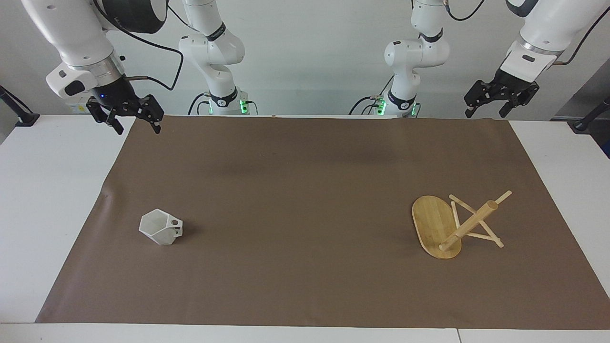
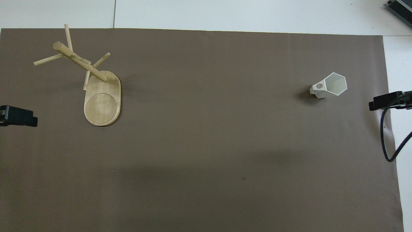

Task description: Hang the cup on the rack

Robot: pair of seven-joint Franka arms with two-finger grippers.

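The cup (image 1: pixel 161 227) is a small white faceted mug. It stands upright on the brown mat toward the right arm's end, with its handle pointing toward the left arm's end. It also shows in the overhead view (image 2: pixel 331 85). The rack (image 1: pixel 436 231) is a bamboo mug tree that stands upright on its oval base toward the left arm's end; in the overhead view (image 2: pixel 102 100) its pegs are bare. My right gripper (image 1: pixel 136 126) hangs open and empty over the mat's corner by its base, apart from the cup. My left gripper (image 1: pixel 486 113) waits open and empty over the mat's edge by its base.
The brown mat (image 1: pixel 305 200) covers most of the white table (image 1: pixel 43 200). A black cable (image 2: pixel 386 141) hangs from the right arm over the mat's edge. A dark device (image 2: pixel 400 8) sits at the table's corner farthest from the robots.
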